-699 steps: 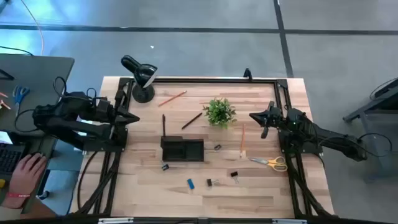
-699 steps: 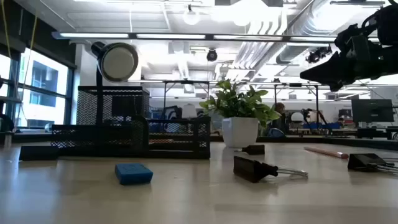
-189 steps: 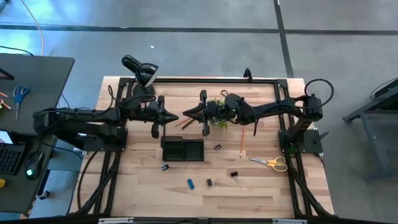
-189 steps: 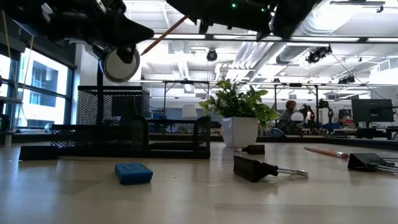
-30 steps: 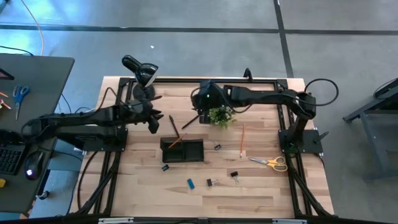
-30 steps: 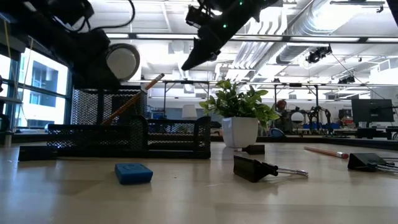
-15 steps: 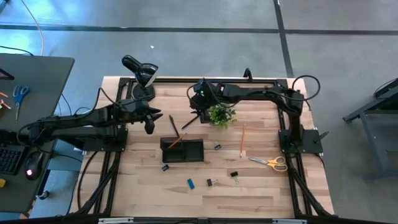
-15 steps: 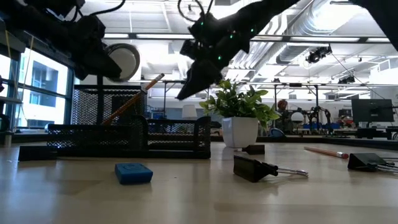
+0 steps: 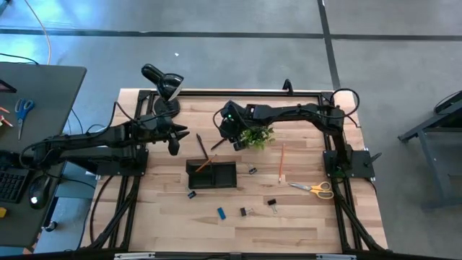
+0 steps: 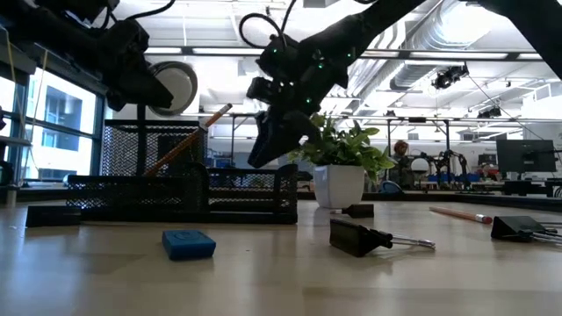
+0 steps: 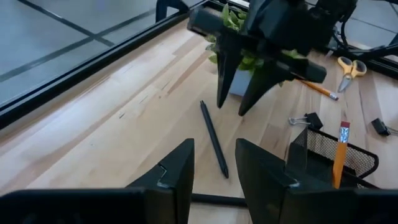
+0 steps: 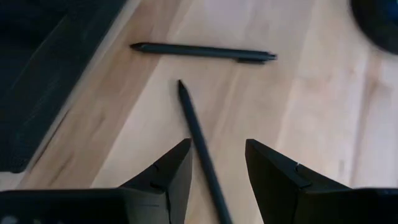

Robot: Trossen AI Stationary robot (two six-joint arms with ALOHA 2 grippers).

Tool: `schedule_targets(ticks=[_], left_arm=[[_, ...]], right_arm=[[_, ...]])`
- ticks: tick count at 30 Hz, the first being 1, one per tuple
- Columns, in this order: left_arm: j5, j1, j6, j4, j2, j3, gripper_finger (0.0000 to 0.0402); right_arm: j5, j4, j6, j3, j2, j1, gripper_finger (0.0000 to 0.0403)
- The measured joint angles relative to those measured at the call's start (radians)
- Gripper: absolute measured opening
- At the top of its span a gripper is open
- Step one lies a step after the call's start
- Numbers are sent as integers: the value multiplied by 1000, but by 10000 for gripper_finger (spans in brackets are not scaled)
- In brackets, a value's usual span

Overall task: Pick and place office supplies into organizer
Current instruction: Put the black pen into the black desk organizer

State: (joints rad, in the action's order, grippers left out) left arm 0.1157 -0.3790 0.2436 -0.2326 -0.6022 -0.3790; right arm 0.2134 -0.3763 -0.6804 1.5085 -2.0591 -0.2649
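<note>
— Where's the dark pencil [image 11: 209, 122], and which way does it run?

— Flat on the table [image 9: 303, 217], between the organizer [image 9: 225, 179] and the potted plant [image 9: 255, 134]. Seen from above, its long axis is a diagonal: one end lies toward the plant, the other toward the left arm's side, near the organizer's back edge.

— Is anything on it?

— No. The right gripper [image 12: 217, 146] hangs just above it, reaching in across the plant. Its two fingers are parted to a moderate gap, one on each side of the shaft, and hold nothing. In the low view the fingertips sit above the tabletop, about level with the organizer's upper edge.

— Any other pencils close by?

— A second dark pencil [image 12: 202, 53] lies just beyond the first one's tip and roughly crosswise to it. An orange pencil [image 10: 187, 142] leans in the organizer with its eraser end up.

— And the left arm?

— The left gripper [image 9: 174, 143] waits near the lamp [image 9: 164, 88], facing the plant. Its jaws are a little apart and empty.
</note>
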Motion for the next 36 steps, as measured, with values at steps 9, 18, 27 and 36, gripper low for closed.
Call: schedule_targets(ticks=[9,18,27,36], left_arm=[[-76,0,0,94,0,0,106],[-127,0,-4,164,0,0,106],[-127,0,-29,195,0,0,106],[-153,0,-31,241,0,0,106]], right_arm=[[5,0,7,0,-45,4,144],[6,20,13,1,-46,4,126],[9,74,54,2,-50,11,128],[9,18,79,79,-153,17,133]])
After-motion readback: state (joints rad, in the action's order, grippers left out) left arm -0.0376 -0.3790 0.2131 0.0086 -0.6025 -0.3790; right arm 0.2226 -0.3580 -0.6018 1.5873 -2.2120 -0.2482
